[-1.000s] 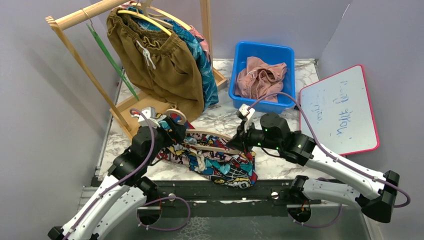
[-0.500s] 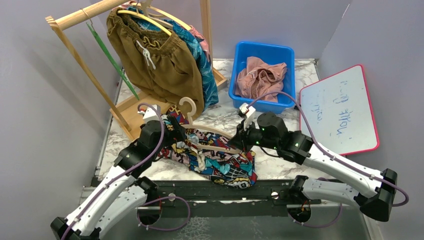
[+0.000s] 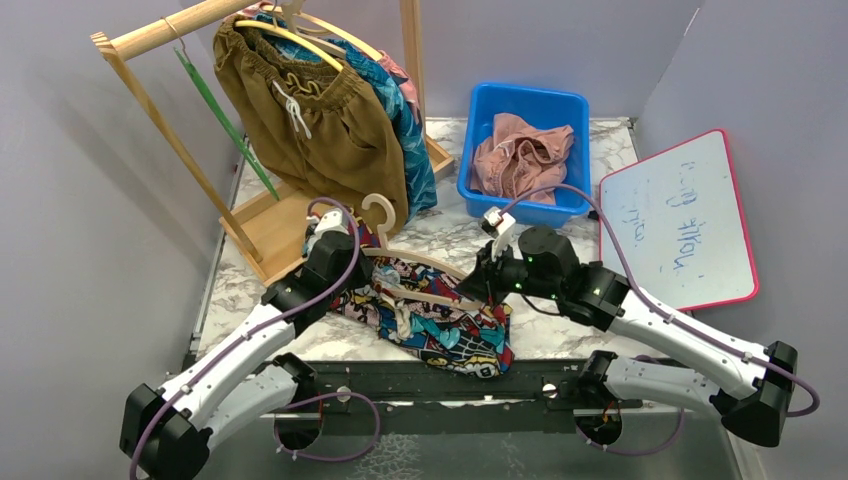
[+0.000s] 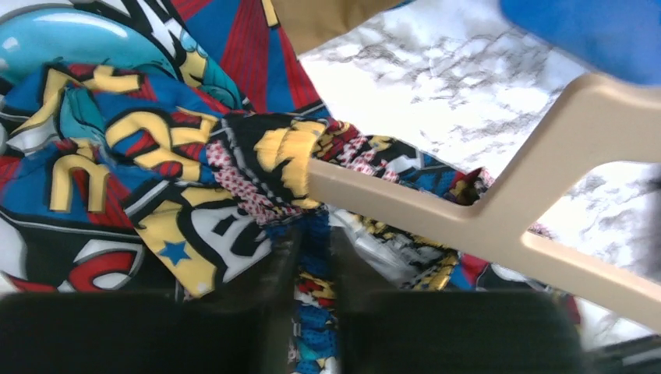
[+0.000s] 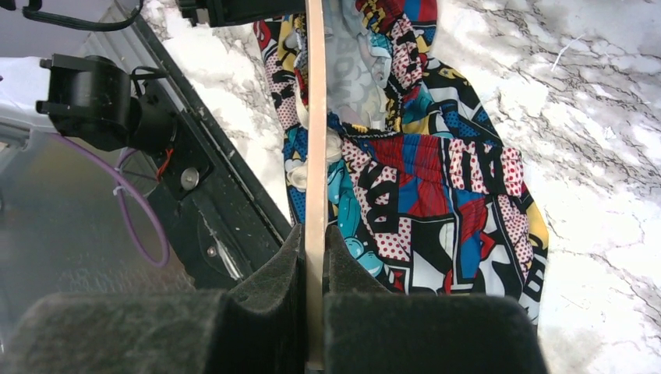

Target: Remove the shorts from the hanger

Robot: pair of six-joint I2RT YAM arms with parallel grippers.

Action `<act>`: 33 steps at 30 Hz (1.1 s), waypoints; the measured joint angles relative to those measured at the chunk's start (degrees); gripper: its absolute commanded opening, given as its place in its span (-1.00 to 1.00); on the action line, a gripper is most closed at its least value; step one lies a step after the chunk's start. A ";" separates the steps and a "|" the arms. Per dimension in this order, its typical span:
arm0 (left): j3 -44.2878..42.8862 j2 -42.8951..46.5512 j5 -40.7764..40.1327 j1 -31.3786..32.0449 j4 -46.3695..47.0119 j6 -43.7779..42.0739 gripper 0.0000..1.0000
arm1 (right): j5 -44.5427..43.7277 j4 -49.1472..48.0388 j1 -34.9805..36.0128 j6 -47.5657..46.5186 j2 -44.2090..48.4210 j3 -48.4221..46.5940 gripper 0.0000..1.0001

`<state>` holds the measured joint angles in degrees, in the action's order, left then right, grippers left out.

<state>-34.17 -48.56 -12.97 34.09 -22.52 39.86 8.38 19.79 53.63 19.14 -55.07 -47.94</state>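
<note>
Top external: left arm [image 3: 250, 338] at shorts [image 3: 450, 325].

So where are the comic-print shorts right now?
Top view: the comic-print shorts lie centre, at the table's near edge, with the beige hanger partly in them, between left gripper and right gripper.

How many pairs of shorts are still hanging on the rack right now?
3: olive-brown shorts in front, teal shorts behind them, and pink shorts barely showing at the back. More may be hidden behind.
</note>
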 measured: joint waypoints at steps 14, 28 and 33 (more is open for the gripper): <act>0.00 1.22 -1.73 -10.75 -4.02 -5.81 -1.00 | 0.96 7.15 -0.11 -1.20 6.58 -0.74 -0.98; -0.02 2.40 3.02 -13.40 -4.83 -5.79 -0.91 | -9.27 14.78 -0.11 -0.15 19.30 -4.52 -0.98; -1.18 4.02 7.43 -13.40 -5.73 -6.64 0.26 | -10.01 10.91 -0.11 -1.31 17.99 -5.86 -0.98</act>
<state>-35.35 -44.53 -5.54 20.69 -28.25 33.21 -1.63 30.70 53.52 17.82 -37.08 -53.80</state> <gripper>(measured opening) 0.312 0.057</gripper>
